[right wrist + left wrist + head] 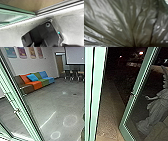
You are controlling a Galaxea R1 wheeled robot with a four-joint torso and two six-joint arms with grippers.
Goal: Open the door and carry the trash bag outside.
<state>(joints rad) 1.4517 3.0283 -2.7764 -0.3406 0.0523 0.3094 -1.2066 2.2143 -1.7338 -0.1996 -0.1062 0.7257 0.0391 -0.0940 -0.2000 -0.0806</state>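
In the left wrist view the dark, shiny trash bag point(121, 18) lies close to the camera. Its creased film draws together in tight folds at my left gripper, which is shut on it; the film hides the fingertips. The green-framed glass door point(133, 94) stands swung out on the right in the head view, beside the opening onto dark paved ground. The right wrist view has a green door frame point(18, 11) meeting the pale metal threshold point(56, 11), with the robot's own dark plate over the floor just inside.
A pale green post point(95, 94) stands upright between the room side and the outdoor side. Colourful sofas point(37, 82) line the wall at the left, and chairs point(72, 74) stand farther back. Another slanted green frame point(18, 102) crosses the left. Tan paving point(110, 112) runs outside.
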